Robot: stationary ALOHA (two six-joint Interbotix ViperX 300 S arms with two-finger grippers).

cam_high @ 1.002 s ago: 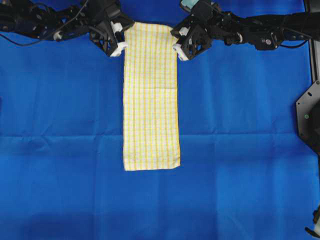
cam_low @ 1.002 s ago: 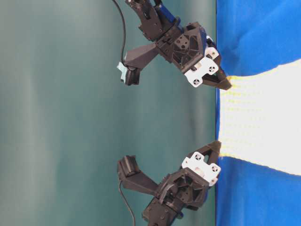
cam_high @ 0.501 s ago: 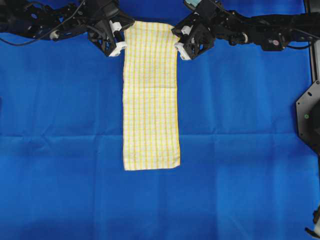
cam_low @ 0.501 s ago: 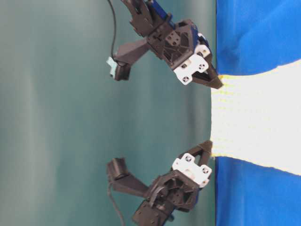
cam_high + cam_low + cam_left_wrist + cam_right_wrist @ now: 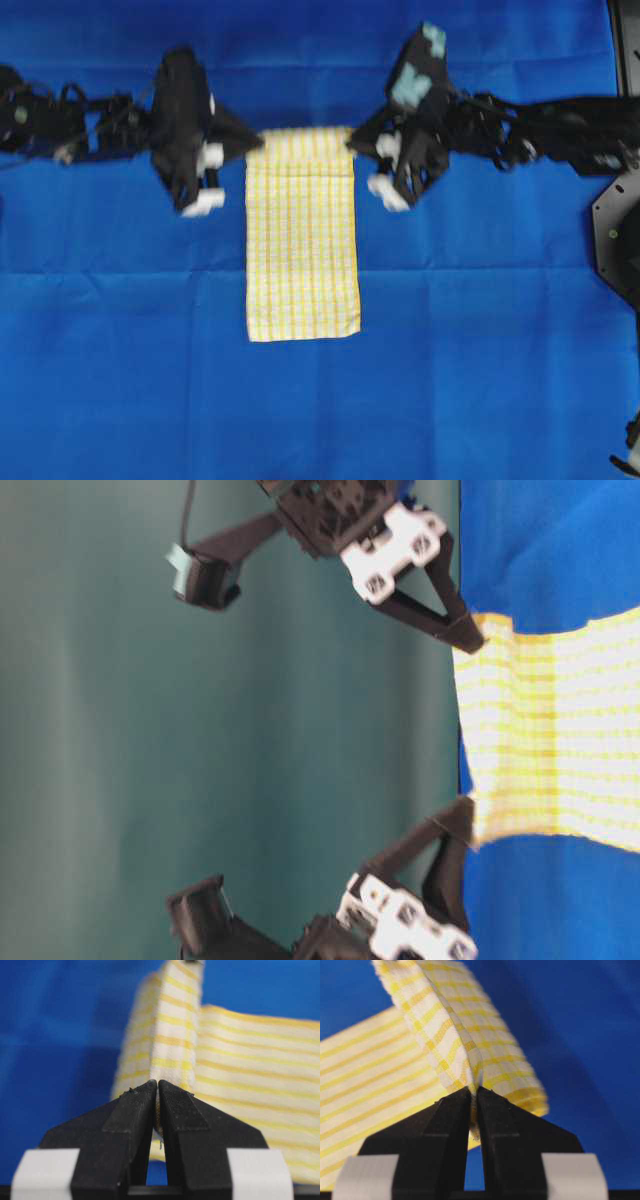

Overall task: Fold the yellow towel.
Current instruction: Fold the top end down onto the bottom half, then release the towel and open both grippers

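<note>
A plain blue cloth [image 5: 480, 350] covers your whole table. Your left gripper [image 5: 156, 1091] and right gripper [image 5: 474, 1094] are each pinched tight on a far corner of the yellow towel [image 5: 302, 240], lifting that end clear. From the grippers the towel's long axis runs straight toward the near edge, where its free end lies flat midway between both arms, so carry the corners that way.
</note>
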